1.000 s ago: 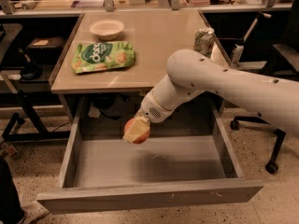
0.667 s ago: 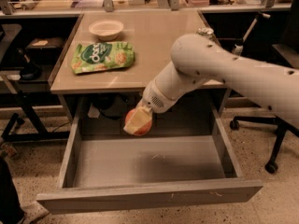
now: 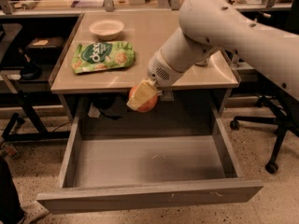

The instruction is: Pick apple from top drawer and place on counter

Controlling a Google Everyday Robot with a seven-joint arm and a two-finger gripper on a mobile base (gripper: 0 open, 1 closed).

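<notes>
My gripper (image 3: 142,98) is shut on the red-orange apple (image 3: 145,102), its pale fingers (image 3: 140,95) wrapped over the fruit. It holds the apple in the air above the back of the open top drawer (image 3: 149,161), level with the front edge of the beige counter (image 3: 154,36). The drawer is pulled fully out and its flat grey bottom is bare. My white arm reaches in from the upper right and hides part of the counter's right side.
A green snack bag (image 3: 103,56) and a white bowl (image 3: 106,29) lie on the counter's left half. An office chair base (image 3: 273,143) stands at the right. Dark shelving (image 3: 28,59) is at the left.
The gripper has lifted the apple up and a little to the right, from inside the drawer's back area to the height of the counter's front edge.
</notes>
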